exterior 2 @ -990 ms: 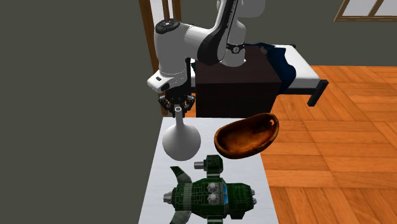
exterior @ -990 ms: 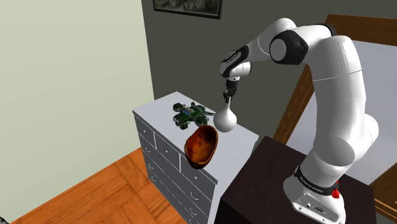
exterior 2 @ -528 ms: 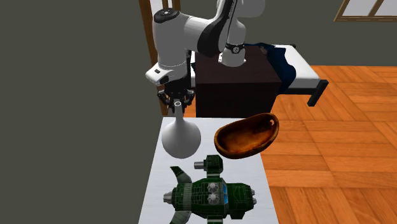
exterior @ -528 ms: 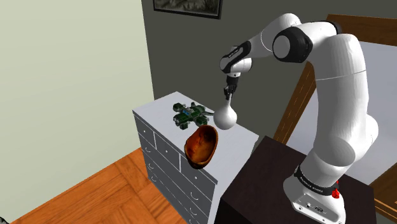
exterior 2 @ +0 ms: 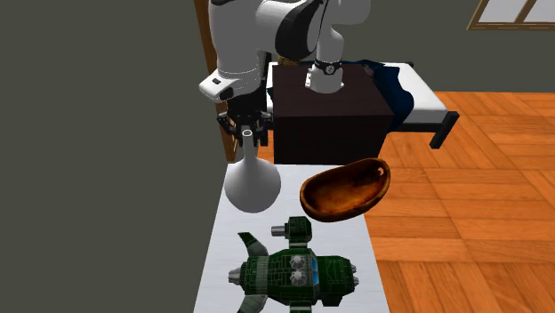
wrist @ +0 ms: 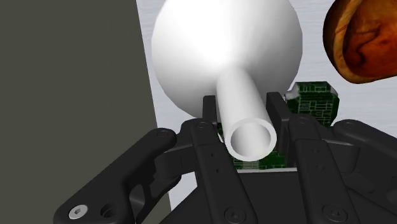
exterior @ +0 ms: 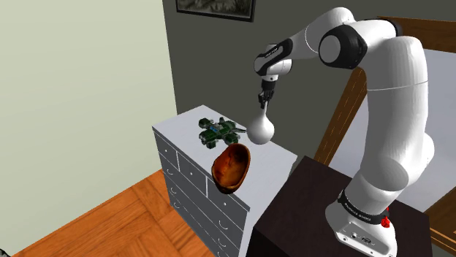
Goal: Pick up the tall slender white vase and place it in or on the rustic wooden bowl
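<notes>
The white vase (exterior: pixel 261 127) (exterior 2: pixel 253 182) (wrist: pixel 226 51) has a round belly and a thin neck. It hangs clear above the grey dresser top (exterior: pixel 186 123) (exterior 2: pixel 222 258). My gripper (exterior: pixel 264 100) (exterior 2: pixel 250 140) (wrist: pixel 245 118) is shut on the vase's neck, one black finger on each side. The brown wooden bowl (exterior: pixel 232 166) (exterior 2: pixel 346 188) (wrist: pixel 362 38) rests at the dresser's front edge in the shoulder view, below the vase and a little toward that view's left.
A green toy spaceship (exterior: pixel 219 133) (exterior 2: pixel 292 269) (wrist: pixel 315 100) lies on the dresser behind the bowl. A dark wall rises behind the dresser. The dark stand (exterior: pixel 314 212) stands beside the dresser, a bed (exterior 2: pixel 409 89) beyond it.
The gripper has risen with the vase in it, lifting the vase higher above the dresser. The bowl and the toy have stayed put.
</notes>
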Tool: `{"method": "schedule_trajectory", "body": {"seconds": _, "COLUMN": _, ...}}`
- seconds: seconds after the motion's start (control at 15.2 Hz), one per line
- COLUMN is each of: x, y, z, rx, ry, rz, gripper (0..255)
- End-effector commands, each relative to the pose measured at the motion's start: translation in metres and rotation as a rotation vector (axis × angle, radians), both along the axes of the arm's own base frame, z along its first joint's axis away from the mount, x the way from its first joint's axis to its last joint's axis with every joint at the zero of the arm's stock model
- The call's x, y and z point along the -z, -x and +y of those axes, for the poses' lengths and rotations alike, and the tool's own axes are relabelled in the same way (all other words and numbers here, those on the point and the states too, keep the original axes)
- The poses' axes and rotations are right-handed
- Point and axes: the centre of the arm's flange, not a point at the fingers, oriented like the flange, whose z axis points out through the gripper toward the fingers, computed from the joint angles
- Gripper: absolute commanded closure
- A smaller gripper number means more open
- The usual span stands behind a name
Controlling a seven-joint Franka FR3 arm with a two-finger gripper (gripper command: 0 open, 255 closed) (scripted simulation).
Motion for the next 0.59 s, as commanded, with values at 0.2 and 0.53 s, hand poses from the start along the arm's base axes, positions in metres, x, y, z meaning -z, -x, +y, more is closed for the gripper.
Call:
{"method": "schedule_trajectory", "body": {"seconds": 0.2, "x": -0.027, "y": 0.0, "z": 0.0, "rx": 0.0, "ry": 0.001, "rz": -0.001, "gripper": 255}}
{"method": "schedule_trajectory", "body": {"seconds": 0.53, "x": -0.053, "y": 0.0, "z": 0.0, "rx": 0.0, "ry": 0.001, "rz": -0.001, "gripper": 255}}
